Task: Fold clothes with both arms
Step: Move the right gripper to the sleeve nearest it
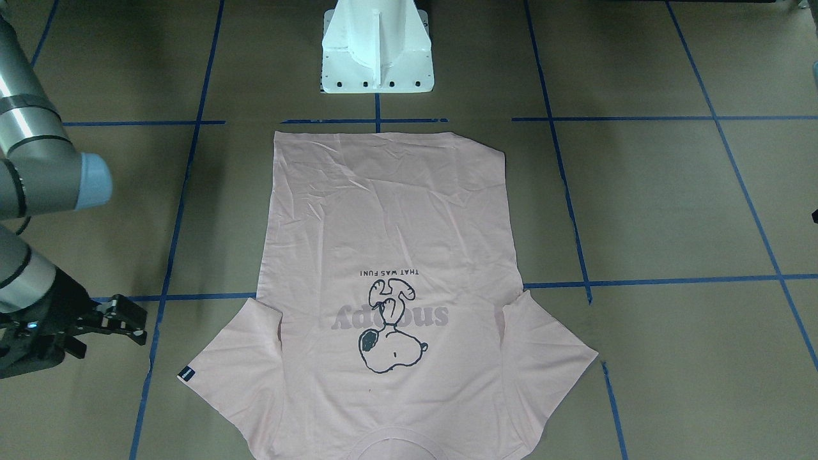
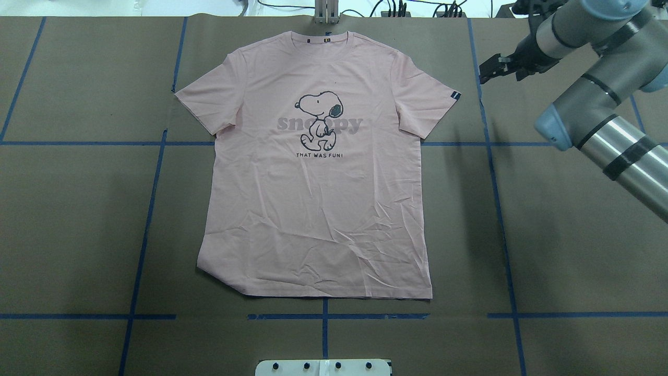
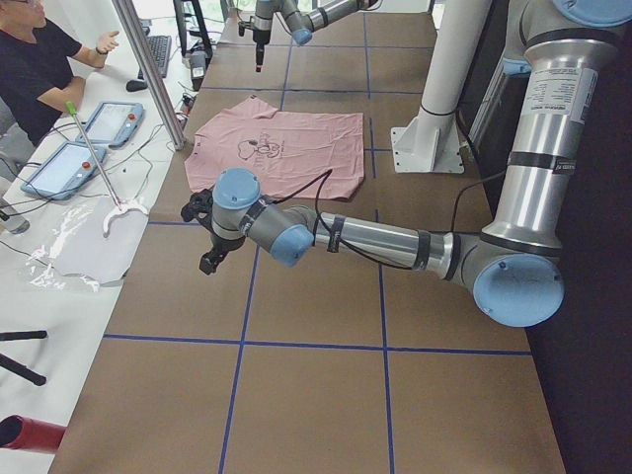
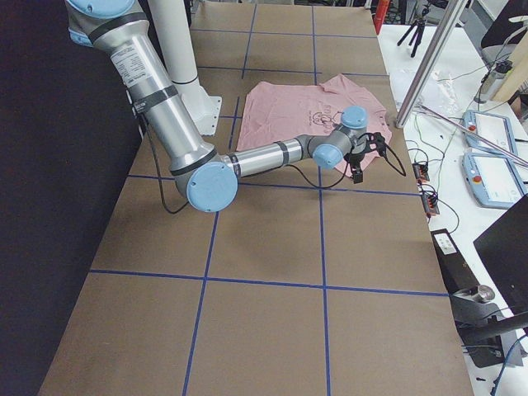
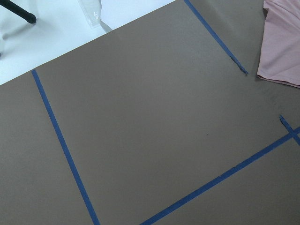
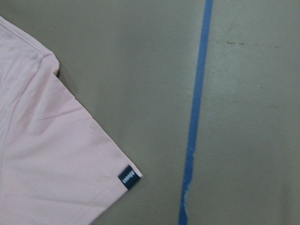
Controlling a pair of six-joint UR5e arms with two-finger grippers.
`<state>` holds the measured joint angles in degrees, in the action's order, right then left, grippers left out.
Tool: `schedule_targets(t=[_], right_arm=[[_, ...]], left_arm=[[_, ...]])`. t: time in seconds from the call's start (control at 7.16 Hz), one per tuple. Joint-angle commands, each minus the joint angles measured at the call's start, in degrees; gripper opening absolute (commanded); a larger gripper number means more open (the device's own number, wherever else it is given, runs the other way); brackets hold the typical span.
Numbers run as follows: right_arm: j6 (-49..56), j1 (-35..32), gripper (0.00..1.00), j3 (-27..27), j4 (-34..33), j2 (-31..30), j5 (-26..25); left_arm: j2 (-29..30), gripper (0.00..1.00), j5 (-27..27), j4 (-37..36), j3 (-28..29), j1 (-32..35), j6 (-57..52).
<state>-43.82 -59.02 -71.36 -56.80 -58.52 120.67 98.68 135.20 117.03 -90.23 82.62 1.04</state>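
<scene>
We see a long table (image 2: 78,235) covered in brown paper and marked off in a grid of blue tape lines (image 2: 148,209). The white pedestal base (image 1: 377,57) stands at its robot side. A side bench (image 3: 59,247) with teach pendants and a seated operator (image 3: 35,69) runs along the far side. The pink Snoopy T-shirt (image 2: 323,209) lies flat at the middle, print up, collar toward the bench. The right gripper (image 2: 486,70) hangs just beyond the tagged sleeve, its fingers parted and holding nothing. The left gripper (image 3: 204,237) is over bare paper, well apart from the other sleeve; it is empty, though we cannot tell how its fingers stand. The sleeve tag (image 6: 129,177) is dark.
</scene>
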Motion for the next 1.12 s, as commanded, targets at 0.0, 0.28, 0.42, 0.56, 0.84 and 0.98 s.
schedule_targets(t=[0.0,0.28,0.42,0.56,0.84,0.98], right_arm=[[-3.64,2.58,1.0,8.57,2.57,6.73,-2.1],[-3.55,3.73,0.98,13.86,3.45,9.64,-3.5],[-3.55,5.56,0.98,16.15,3.8,10.18,-7.17],[-3.55,5.84,0.98,16.52,3.81,10.18,-7.64],[-3.37,6.02,0.95,17.4,3.89,10.1,-7.64],[-3.37,6.02,0.92,17.49,3.89,10.1,-7.56]], left_arm=[[0.46,1.0,-0.03,0.21,0.58,-0.45,0.63],[0.37,1.0,0.15,0.21,0.06,-0.45,0.72],[0.37,1.0,0.15,0.21,0.05,-0.45,0.72],[0.37,1.0,0.15,0.21,0.14,-0.45,0.72],[0.37,1.0,0.33,0.21,0.05,-0.45,0.81],[0.28,1.0,0.33,0.21,0.14,-0.45,0.81]])
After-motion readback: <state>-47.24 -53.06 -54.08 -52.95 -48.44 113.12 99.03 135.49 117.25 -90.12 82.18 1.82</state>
